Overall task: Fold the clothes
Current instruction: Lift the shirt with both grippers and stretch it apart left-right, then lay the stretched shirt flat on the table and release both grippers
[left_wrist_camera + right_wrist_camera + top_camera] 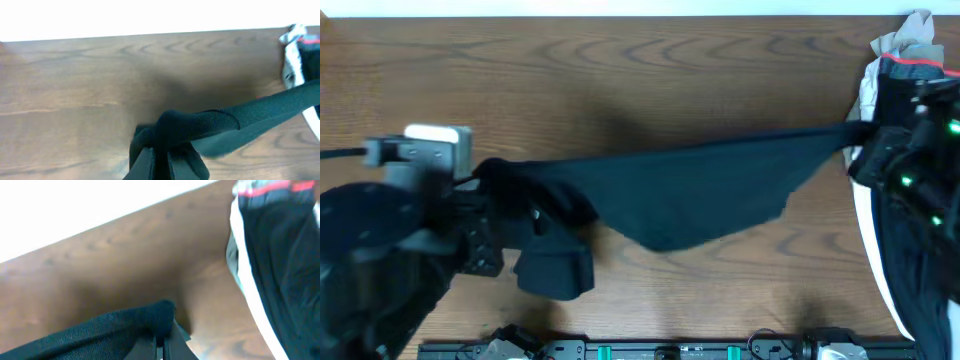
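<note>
The black T-shirt hangs stretched in the air between my two grippers, above the wooden table, sagging in the middle. My left gripper is shut on its left end; in the left wrist view the fabric bunches over the fingers. My right gripper is shut on its right end; in the right wrist view the mesh cloth is pinched between the fingers. No logo shows.
A pile of other clothes, black with white and red trim, lies at the table's right edge, also in the right wrist view. The wooden table runs to a white far edge. A black rail lines the front.
</note>
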Tool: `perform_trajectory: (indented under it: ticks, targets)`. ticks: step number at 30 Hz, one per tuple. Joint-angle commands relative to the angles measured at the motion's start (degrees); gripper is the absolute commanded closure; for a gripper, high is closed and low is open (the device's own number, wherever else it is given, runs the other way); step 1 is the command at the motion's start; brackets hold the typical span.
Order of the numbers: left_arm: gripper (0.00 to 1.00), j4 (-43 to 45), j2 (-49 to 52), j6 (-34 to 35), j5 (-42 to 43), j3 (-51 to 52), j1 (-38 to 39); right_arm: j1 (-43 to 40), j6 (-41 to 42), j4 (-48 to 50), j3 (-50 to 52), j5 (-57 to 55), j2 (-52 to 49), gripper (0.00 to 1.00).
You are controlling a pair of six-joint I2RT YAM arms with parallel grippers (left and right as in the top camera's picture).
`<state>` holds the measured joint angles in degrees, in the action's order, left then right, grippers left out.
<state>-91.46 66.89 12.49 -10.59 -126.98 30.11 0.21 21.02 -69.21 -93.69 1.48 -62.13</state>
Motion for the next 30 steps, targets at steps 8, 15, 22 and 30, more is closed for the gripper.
perform_trajectory:
  ticks: [8, 15, 22, 30]
  targets:
    - [0.94, -5.3, 2.4, -2.0, -5.8, -7.7, -0.3, -0.7, -0.5, -5.2, -4.6, -0.5, 0.2, 0.99]
    - [0.94, -5.3, 3.1, -1.5, -7.9, -13.3, -0.3, -0.7, -1.6, -4.7, -8.5, -0.5, 1.3, 0.99]
    - [0.94, -5.3, 1.1, -1.2, -4.9, -20.5, -0.3, -0.7, -1.3, -10.6, -15.6, 0.5, 1.5, 0.99]
    - [0.94, -5.3, 5.6, -1.7, -9.7, -20.6, -0.3, -0.7, 0.5, -12.8, -15.8, -0.9, -1.0, 0.99]
